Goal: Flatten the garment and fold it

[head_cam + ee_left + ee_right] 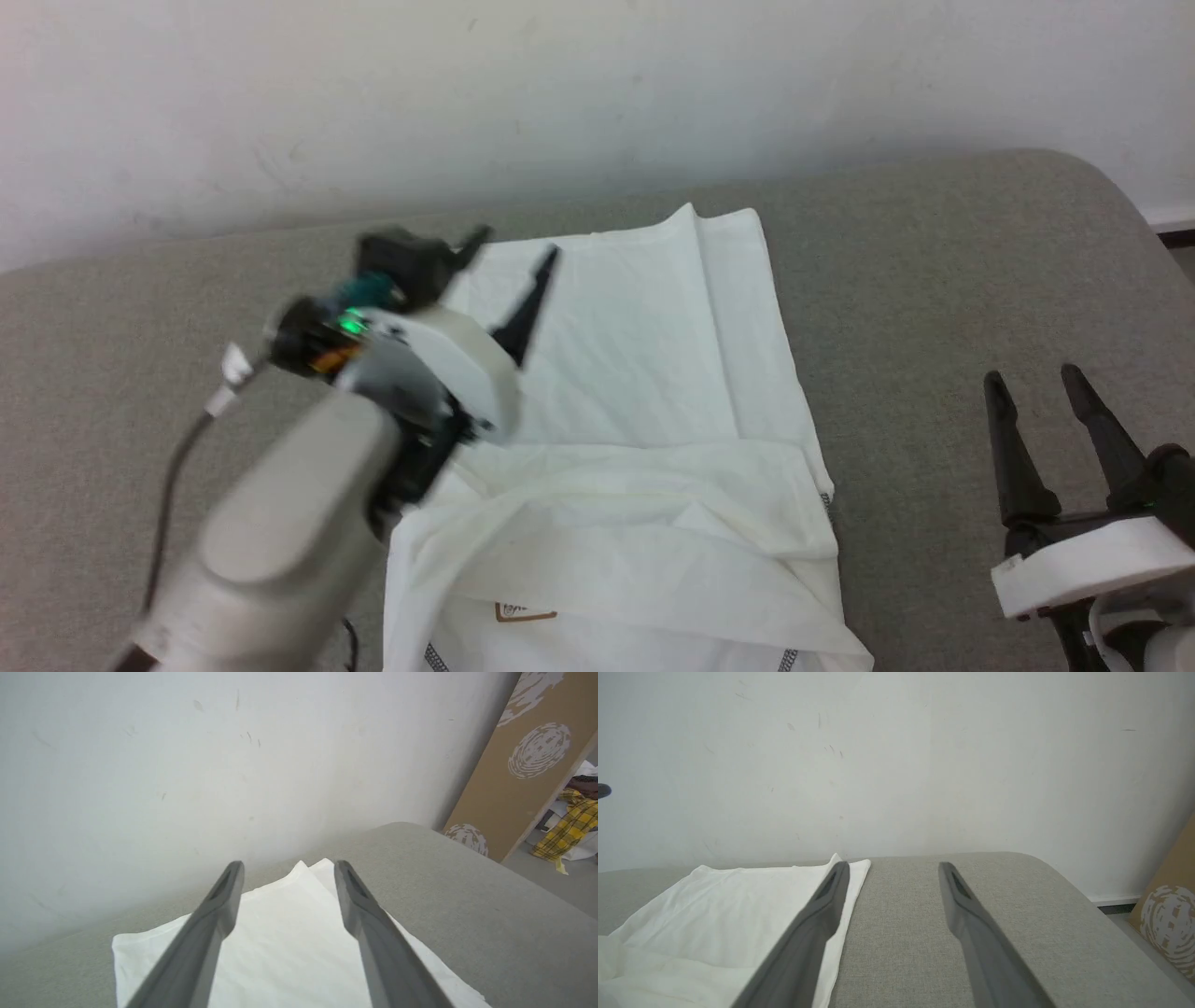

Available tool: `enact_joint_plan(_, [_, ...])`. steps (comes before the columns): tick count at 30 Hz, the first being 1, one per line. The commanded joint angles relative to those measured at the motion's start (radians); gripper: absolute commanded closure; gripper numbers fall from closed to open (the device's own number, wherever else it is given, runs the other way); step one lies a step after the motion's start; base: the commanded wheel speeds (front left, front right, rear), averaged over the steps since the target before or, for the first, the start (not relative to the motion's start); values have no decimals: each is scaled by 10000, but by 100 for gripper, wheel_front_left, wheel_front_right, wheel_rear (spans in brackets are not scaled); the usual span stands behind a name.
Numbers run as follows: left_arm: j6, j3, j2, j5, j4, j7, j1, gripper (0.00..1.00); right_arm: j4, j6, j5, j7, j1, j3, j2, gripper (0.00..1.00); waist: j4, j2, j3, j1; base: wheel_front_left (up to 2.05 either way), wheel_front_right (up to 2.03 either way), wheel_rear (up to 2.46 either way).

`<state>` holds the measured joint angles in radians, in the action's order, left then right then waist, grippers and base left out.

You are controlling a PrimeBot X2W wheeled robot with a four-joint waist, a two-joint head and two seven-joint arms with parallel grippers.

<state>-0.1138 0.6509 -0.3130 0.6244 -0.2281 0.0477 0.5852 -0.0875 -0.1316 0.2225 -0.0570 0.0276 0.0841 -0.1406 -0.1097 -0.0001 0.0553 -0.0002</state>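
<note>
At the lower right of the head view, the right gripper (1032,375) is hanging spread open over the grey fabric-covered counter (934,280), grasping nothing. The white, thin-fabric T-shirt garment (653,373) is lying partly folded across the centre. Left of centre, the left gripper (515,243) is hovering above its far half, released and empty.

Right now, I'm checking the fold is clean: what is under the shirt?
The shirt lies on the grey cushion, which shows beside and beyond it. Its near part is doubled over itself, so the lower layers and anything beneath the cloth are hidden.
</note>
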Motion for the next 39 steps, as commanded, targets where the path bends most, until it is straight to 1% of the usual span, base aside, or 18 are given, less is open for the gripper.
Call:
enact_joint_plan(1, [137, -167, -294, 22, -131, 175, 358, 0, -139, 9, 91, 70, -25, -111, 8, 0, -174, 1, 283, 2, 0, 0, 0])
enact_joint_plan(4, [500, -406, -1145, -5, -721, 765, 1112, 0, -408, 9, 233, 153, -152, -371, 19, 0, -461, 1, 826, 2, 0, 0, 0])
enact_joint_plan(7, [979, -483, -1740, 16, -1533, 1381, 1891, 0, -601, 9, 312, 193, -298, -645, 74, 0, -796, 1, 1436, 2, 0, 0, 0])
enact_joint_plan(9, [1239, -472, -2021, -40, -2058, 1751, 2438, 0, -686, 9, 361, 182, -390, -817, 112, 0, -998, 1, 1849, 2, 0, 0, 0])
enact_joint_plan(11, [1526, -439, -2230, -57, -2589, 2125, 2959, 0, -734, 9, 377, 136, -490, -948, 125, 0, -1183, 1, 2222, 2, 0, 0, 0])
enact_joint_plan(14, [1807, -396, -2463, -32, -3342, 2743, 3676, 0, -758, 9, 418, 57, -660, -1083, 175, 0, -1469, 1, 2752, 2, 0, 0, 0])
enact_joint_plan(17, [1975, -361, -2619, 4, -3963, 3261, 4309, 0, -721, 9, 441, -51, -835, -1188, 218, 0, -1685, 1, 3210, 2, 0, 0, 0])
enact_joint_plan(20, [2124, -90, -2811, -150, -4601, 3854, 4750, 0, -641, 9, 467, -173, -983, -1341, 278, 0, -1888, 1, 3594, 2, 0, 0, 0])
enact_joint_plan(22, [2158, -42, -2897, -152, -4973, 4174, 5005, 0, -568, 9, 482, -256, -1052, -1405, 329, 0, -2004, 1, 3797, 2, 0, 0, 0])
enact_joint_plan(25, [2091, -12, -2982, -145, -5474, 4662, 5275, 0, -446, 9, 495, -377, -1102, -1424, 390, 0, -2126, 1, 4039, 2, 0, 0, 0])
enact_joint_plan(31, [1893, -81, -3250, -54, -6296, 5208, 5498, 0, -239, 9, 522, -592, -1196, -1485, 439, 0, -2245, 1, 4337, 2, 0, 0, 0])
enact_joint_plan(35, [1738, 56, -3420, -184, -6696, 5429, 5444, 0, -149, 9, 517, -668, -1225, -1469, 450, 0, -2220, 1, 4384, 2, 0, 0, 0])
enact_joint_plan(38, [1724, -54, -3380, 34, -6889, 5479, 5329, 0, -115, 9, 493, -654, -1252, -1432, 439, 0, -2163, 1, 4369, 2, 0, 0, 0])
enact_joint_plan(39, [1783, -102, -3320, 170, -6930, 5531, 5264, 0, -116, 9, 475, -638, -1262, -1420, 413, 0, -2130, 1, 4353, 2, 0, 0, 0])
